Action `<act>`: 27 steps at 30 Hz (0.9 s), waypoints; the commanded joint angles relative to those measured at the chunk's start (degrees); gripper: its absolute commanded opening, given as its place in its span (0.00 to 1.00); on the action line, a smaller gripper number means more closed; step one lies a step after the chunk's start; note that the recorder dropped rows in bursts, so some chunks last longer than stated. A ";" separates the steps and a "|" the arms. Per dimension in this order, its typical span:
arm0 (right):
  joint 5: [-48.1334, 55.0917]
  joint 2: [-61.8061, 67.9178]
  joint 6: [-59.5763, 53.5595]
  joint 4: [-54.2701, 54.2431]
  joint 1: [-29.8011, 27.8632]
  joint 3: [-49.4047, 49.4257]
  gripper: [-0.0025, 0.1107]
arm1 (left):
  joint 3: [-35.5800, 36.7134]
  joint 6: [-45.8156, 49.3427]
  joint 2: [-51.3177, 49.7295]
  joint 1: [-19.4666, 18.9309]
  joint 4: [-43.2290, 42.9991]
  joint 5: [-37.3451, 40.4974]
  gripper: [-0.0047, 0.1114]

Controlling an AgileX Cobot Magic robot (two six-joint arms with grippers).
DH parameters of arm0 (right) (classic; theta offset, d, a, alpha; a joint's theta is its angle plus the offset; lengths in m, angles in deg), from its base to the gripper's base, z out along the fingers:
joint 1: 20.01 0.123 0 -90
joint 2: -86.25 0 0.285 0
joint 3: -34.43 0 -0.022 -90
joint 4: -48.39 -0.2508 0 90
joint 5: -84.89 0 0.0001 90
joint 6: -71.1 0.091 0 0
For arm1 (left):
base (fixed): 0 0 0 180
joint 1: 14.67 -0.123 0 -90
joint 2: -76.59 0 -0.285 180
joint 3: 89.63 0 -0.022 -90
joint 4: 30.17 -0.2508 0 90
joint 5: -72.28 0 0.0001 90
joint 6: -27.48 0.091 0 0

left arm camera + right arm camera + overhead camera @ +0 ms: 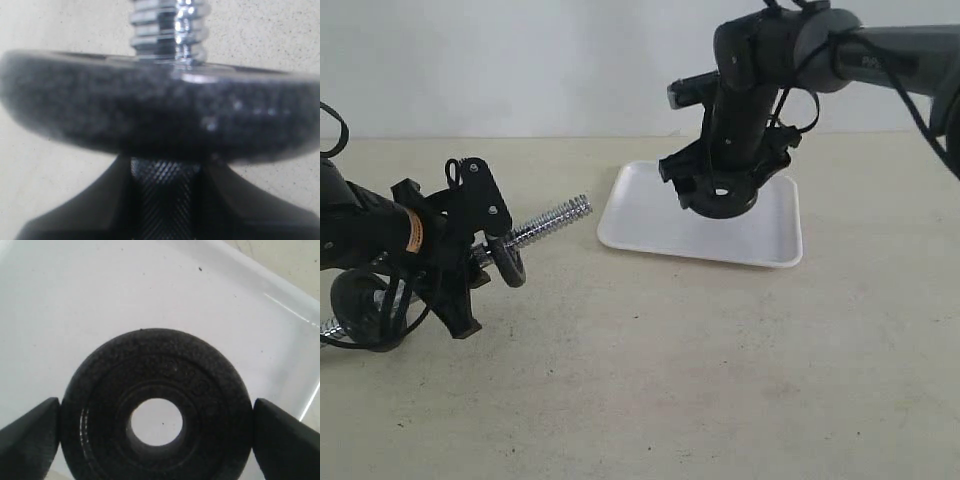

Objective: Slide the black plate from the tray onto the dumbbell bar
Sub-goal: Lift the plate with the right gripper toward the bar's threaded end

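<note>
— Where is the black plate [165, 365]?
— Over the middle of the tray [640, 215], which lies toward 1 o'clock on the bench [720, 380]. The right claw [720, 195] is clamped on it, one finger [30, 440] against each side of its rim.
— Lifted?
— Yes.
— And the dumbbell bar [555, 220]?
— At 9 o'clock, gripped tight by the left claw [475, 255], with its threaded end aimed at 2 o'clock, toward the tray. Another black disc [508, 262] sits on it just past that claw.
</note>
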 commanded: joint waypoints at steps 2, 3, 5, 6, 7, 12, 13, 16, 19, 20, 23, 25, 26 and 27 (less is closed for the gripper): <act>2.80 -2.91 -6.21 -6.06 -1.27 -0.44 0.02 | -1.40 -0.66 2.42 -0.13 0.02 -3.33 0.08; 3.36 -2.91 -7.53 -8.48 -1.78 -0.44 0.02 | -1.40 -0.66 2.42 -0.13 0.02 -3.33 0.08; 4.56 -2.91 -11.63 -16.21 -3.39 -0.44 0.02 | -1.40 -0.66 2.42 -0.13 0.12 -3.31 0.08; 5.14 -2.91 -13.61 -19.48 -4.28 -0.44 0.02 | -1.40 -0.66 2.42 -0.13 0.12 -3.31 0.08; 5.67 -2.91 -16.30 -23.79 -5.20 -0.44 0.02 | -1.40 -0.66 2.42 -0.13 0.24 -3.31 0.08; 10.32 -2.91 -26.57 -40.24 -9.10 -0.44 0.02 | -1.40 -0.66 2.42 -0.13 0.24 -3.31 0.08; 11.61 -2.91 -28.22 -43.03 -9.75 -0.44 0.02 | -1.40 -0.66 2.42 -0.13 0.47 -3.31 0.08; 15.35 -2.91 -33.01 -49.49 -11.05 -0.44 0.02 | -1.40 -0.66 2.42 -0.13 1.04 -3.31 0.08; 15.93 -2.91 -36.25 -54.58 -11.31 -0.44 0.02 | -1.40 -0.66 2.42 -0.13 1.30 -3.31 0.08; 15.93 -2.91 -36.50 -55.86 -11.31 -0.44 0.02 | -1.40 -0.66 2.42 -0.13 1.45 -3.31 0.08; 15.93 -2.91 -36.51 -59.18 -11.31 -0.44 0.02 | -1.40 -0.66 2.42 -0.13 1.54 -3.31 0.08; 15.93 -2.91 -36.39 -60.86 -11.31 -0.44 0.02 | -1.40 -0.66 2.42 -0.13 1.66 -3.31 0.08; 15.93 -2.91 -36.39 -61.94 -11.31 -0.44 0.02 | -1.40 -0.66 2.42 -0.13 2.18 -3.42 0.08; 15.93 -2.91 -36.11 -63.28 -11.31 -0.44 0.02 | -1.40 -0.66 2.42 -0.13 2.69 -3.77 0.08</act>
